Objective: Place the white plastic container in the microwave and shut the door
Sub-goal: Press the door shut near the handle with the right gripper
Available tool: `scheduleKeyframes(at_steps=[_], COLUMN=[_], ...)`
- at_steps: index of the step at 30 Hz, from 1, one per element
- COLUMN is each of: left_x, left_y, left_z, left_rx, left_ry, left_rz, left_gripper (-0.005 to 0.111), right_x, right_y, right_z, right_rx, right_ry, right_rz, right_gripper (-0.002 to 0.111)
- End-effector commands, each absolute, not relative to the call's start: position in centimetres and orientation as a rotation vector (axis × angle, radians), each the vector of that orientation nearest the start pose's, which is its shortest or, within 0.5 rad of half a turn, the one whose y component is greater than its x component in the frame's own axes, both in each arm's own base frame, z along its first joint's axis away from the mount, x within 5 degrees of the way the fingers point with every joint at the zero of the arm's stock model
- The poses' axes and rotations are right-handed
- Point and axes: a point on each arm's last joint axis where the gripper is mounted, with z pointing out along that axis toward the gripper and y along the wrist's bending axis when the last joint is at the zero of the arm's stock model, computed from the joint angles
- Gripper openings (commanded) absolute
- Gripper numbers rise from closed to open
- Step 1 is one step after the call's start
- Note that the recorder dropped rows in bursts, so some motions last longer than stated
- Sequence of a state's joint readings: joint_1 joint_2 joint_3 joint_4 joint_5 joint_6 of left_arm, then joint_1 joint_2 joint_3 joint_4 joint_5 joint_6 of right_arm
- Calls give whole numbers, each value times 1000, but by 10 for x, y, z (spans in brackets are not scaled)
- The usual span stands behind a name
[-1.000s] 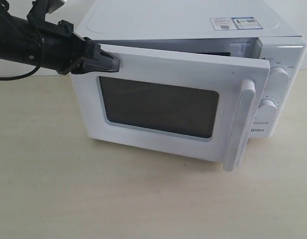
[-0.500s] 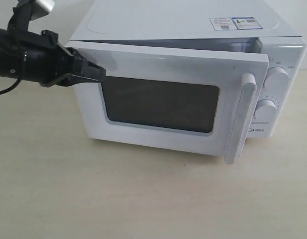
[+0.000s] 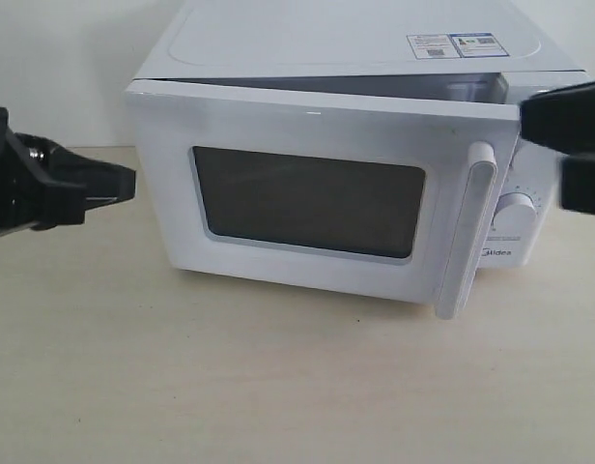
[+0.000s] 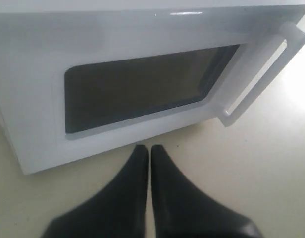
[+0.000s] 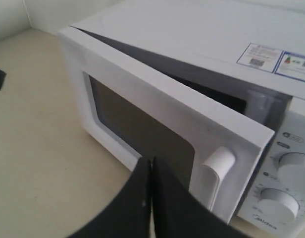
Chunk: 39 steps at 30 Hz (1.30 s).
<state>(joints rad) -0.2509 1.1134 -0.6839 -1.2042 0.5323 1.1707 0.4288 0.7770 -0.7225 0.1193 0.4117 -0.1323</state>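
Exterior view: closing step, door [image 3: 307, 135] ajar at handle edge, white plastic container unseen, presumably inside; left gripper [image 3: 131, 184] and right gripper [image 5: 151, 161] flank microwave [image 3: 355, 39], pinched empty; next, press door flush.

Ext. cam sits in front of the microwave [image 3: 355, 43], slightly above, facing its door [image 3: 307, 126] from close range. Left wrist cam looks low past the left gripper [image 4: 148, 148] at the door front, v. near. Right wrist cam looks down past the right gripper [image 5: 151, 162] from the handle [image 5: 218, 163] side. All 3 views share the door window [image 3: 307, 203] & handle.
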Motion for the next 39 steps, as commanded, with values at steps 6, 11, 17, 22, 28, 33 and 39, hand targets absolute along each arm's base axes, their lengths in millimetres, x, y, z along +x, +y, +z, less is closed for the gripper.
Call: scheduleKeyframes(at_steps=[6, 11, 17, 22, 28, 33, 39], left_x=[181, 180, 180, 180, 180, 180, 181], left_y=[-83, -82, -82, -82, -83, -83, -82], left_z=[256, 253, 253, 253, 253, 253, 254], left_rx=[463, 439, 439, 439, 440, 441, 438], left_ry=[2110, 2119, 2119, 2119, 2119, 2119, 2118], left_rz=[-593, -596, -596, -596, -598, -600, -595], left_gripper=[4, 4, 4, 4, 4, 4, 4], right_x=[222, 241, 259, 262, 269, 276, 283], right_y=[103, 111, 118, 117, 118, 119, 116], right_z=[310, 293, 271, 278, 270, 266, 271], right_rx=[-240, -199, -186, -163, -144, -124, -72], right_ry=[1977, 1986, 2011, 1932, 1936, 1918, 1890], right_rz=[421, 431, 421, 431, 415, 399, 346], right_gripper=[0, 0, 0, 0, 0, 0, 0])
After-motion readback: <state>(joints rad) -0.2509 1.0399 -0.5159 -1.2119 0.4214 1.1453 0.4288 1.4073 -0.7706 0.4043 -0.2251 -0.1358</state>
